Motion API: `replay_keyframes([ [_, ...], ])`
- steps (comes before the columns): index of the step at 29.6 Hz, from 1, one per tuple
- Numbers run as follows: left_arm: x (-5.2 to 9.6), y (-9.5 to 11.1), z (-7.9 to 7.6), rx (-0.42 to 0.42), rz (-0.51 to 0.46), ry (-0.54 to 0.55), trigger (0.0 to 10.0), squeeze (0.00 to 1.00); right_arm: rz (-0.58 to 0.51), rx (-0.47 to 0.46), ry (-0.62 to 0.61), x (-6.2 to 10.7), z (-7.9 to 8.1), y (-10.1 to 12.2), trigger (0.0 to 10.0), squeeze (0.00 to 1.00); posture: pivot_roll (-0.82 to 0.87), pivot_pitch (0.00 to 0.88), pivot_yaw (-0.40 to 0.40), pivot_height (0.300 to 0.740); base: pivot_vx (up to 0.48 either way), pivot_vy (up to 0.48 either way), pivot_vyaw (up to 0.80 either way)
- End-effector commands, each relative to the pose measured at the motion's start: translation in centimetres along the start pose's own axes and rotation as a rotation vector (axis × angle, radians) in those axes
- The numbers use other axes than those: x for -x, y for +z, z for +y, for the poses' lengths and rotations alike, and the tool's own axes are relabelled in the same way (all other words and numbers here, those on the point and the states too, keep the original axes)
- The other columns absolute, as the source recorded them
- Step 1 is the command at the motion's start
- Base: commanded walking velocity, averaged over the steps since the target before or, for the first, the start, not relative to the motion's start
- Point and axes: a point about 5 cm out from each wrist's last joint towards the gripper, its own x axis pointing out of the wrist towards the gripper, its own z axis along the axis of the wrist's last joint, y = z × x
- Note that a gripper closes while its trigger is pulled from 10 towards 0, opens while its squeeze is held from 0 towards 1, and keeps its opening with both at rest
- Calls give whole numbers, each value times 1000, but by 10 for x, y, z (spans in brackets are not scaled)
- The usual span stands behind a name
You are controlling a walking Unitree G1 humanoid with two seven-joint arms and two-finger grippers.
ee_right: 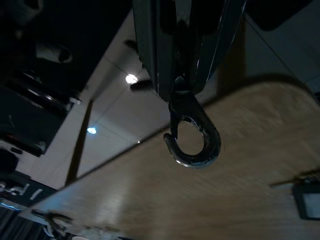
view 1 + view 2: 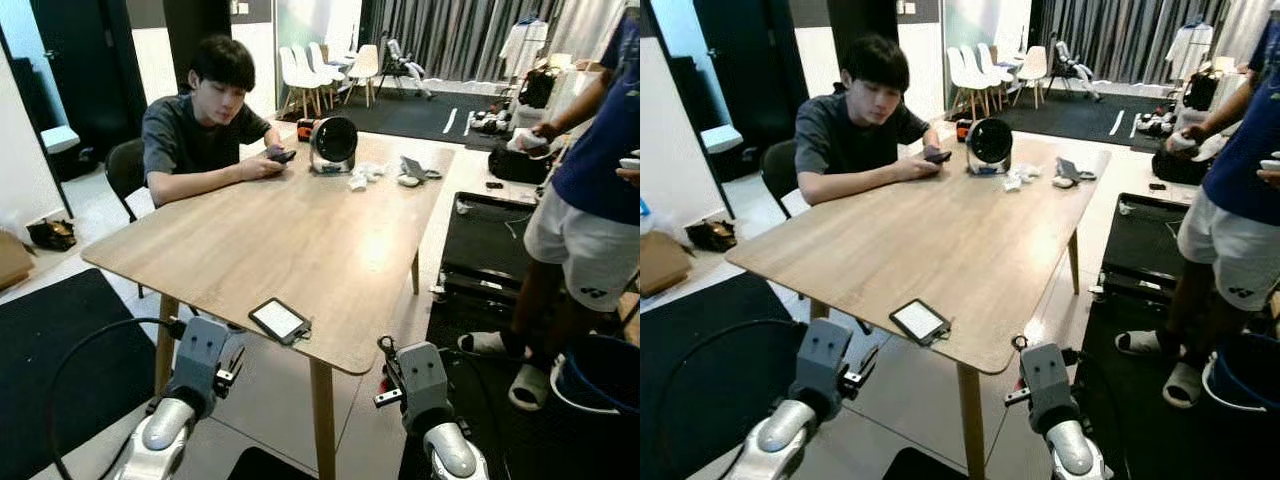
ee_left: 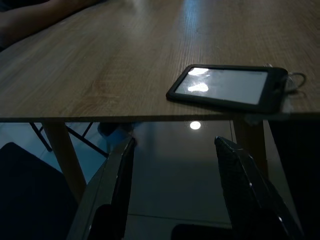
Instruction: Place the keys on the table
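My right gripper [image 2: 386, 347] is below the near right corner of the wooden table [image 2: 300, 230], fingers pointing forward. In the right wrist view it is shut on the keys, and a dark metal carabiner hook [image 1: 192, 137] hangs from the fingers [image 1: 165, 50] with the table edge behind it. My left gripper [image 3: 175, 165] is open and holds nothing. It sits just below the table's near edge [image 2: 236, 358]. A black flat card holder [image 3: 227, 87] with a small ring lies on the table's near edge, also seen from the head [image 2: 279, 320].
A person [image 2: 205, 130] sits at the table's far left holding a phone. A small black fan [image 2: 333, 143] and several small items stand at the far end. Another person [image 2: 590, 200] stands to the right on a black mat, near a blue bucket [image 2: 600, 375].
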Motion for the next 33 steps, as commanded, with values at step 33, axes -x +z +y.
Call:
replay_keyframes([
  [33, 6, 83, 16, -21, -151, -166, 10000, 0, -109, 71, -9, 8, -14, 21, 10000, 0, 37, 118, 33, 740, 0, 0, 0],
])
